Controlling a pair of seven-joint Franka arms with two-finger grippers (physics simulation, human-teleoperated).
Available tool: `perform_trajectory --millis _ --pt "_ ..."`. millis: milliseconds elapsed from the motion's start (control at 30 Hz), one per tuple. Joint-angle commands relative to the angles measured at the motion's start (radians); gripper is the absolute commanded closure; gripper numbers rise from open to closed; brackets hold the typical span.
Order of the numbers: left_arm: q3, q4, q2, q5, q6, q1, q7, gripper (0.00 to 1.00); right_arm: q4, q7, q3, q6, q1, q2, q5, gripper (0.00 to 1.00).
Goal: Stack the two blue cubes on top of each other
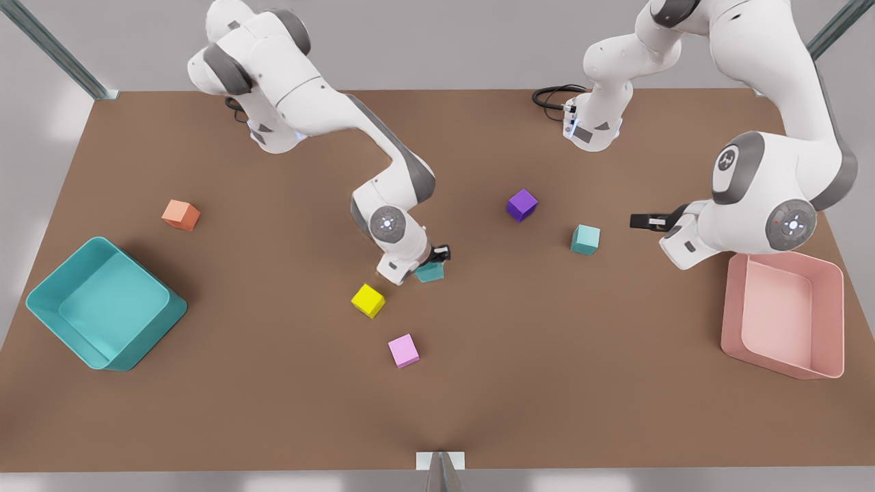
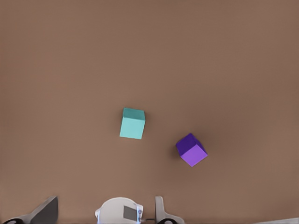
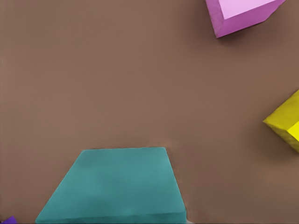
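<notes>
1. Task not done yet: the two blue cubes are seen well apart, no stack formed. Judged early stage, 1st pick can't be confirmed.
2. First blue cube [image 1: 431, 272] is located mid-bench, directly at the right pincer [image 1: 437, 260], w/ part of it hidden under the wrist. In the right wrist view it [image 3: 114, 186] is seen very close below the camera. Fingers aren't visible, so open vs closed can't be told, and a grip on the cube can't be confirmed.
3. Second blue cube [image 1: 586, 239] is found toward the front view's right, free and upright; also seen in the left wrist view [image 2: 132, 123].
4. Left pincer [image 1: 646, 221] is held near that 2nd cube, on its front-view right side, pointing toward it, not touching. Fingers [image 2: 161, 212] are seen spread at the edge of the left wrist view, nothing between them; arm judged waiting.
5. Left to do, as judged: the first cube to be carried over and set squarely on the other.
6. Clutter: purple cube [image 1: 522, 205] near the 2nd blue cube, likely closest obstacle on the carry path. Yellow cube [image 1: 368, 301] just beside the 1st cube; pink cube [image 1: 403, 350] a bit farther.
7. Orange cube [image 1: 181, 214], teal bin [image 1: 41, 301] and pink bin [image 1: 830, 321] are well off to the sides; no interference expected.
</notes>
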Motion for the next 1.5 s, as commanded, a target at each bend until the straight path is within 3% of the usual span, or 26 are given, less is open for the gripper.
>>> perform_trajectory --millis 0,200,233,300,467,567,667,700,733,767,833,933,1033,1467 --pt "-0.001 -0.010 -0.001 0.002 0.008 -0.001 -0.004 0.00 0.074 0.967 -0.001 0.079 0.057 0.070 -0.087 0.39" --pt "-0.004 -0.012 -0.006 0.002 0.012 -0.001 -0.005 0.00 0.085 0.984 -0.004 0.141 0.083 0.155 -0.114 0.39" --pt "-0.006 -0.010 -0.011 0.002 0.011 -0.003 -0.005 0.00 0.085 0.984 -0.004 0.141 0.083 0.157 -0.116 0.34" --pt "-0.006 -0.010 -0.021 0.000 0.009 0.000 -0.005 0.00 0.085 0.981 -0.004 0.141 0.081 0.157 -0.122 0.00" --pt "-0.006 -0.006 -0.021 0.002 0.011 -0.001 -0.005 0.00 0.088 0.978 -0.004 0.141 0.071 0.137 -0.128 0.00" --pt "-0.001 -0.006 -0.009 0.004 0.045 0.007 -0.005 0.00 0.087 0.900 0.005 0.081 -0.030 0.051 -0.119 0.00" --pt "-0.018 -0.078 0.048 0.046 0.140 -0.065 -0.172 0.00 0.090 0.290 0.003 -0.291 -0.285 -0.008 -0.004 0.00" --pt "0.044 -0.278 0.004 0.063 0.355 -0.133 -0.179 0.00 0.076 -0.035 -0.018 -0.355 -0.388 0.003 -0.022 0.00" --pt "0.189 -0.401 -0.020 0.042 0.517 -0.245 -0.180 0.00 0.062 -0.307 -0.023 -0.359 -0.465 0.017 -0.141 0.00" --pt "0.273 -0.447 -0.021 -0.006 0.568 -0.297 -0.177 0.00 0.073 -0.531 -0.032 -0.352 -0.532 0.031 -0.255 0.00" --pt "0.345 -0.605 -0.021 -0.016 0.779 -0.383 -0.177 0.00 0.141 -0.841 -0.067 -0.390 -0.584 -0.041 -0.283 0.00" --pt "0.401 -0.702 -0.020 -0.030 0.923 -0.388 -0.068 0.00 0.147 -0.867 -0.066 -0.635 -0.569 -0.262 -0.278 0.00" --pt "0.399 -0.753 -0.020 -0.036 0.990 -0.401 0.177 0.00 0.003 -0.754 -0.067 -0.668 -0.566 -0.497 -0.307 0.00" --pt "0.396 -0.785 -0.027 -0.105 0.954 -0.443 0.194 0.00 -0.024 -0.657 -0.067 -0.678 -0.561 -0.480 -0.352 0.00"
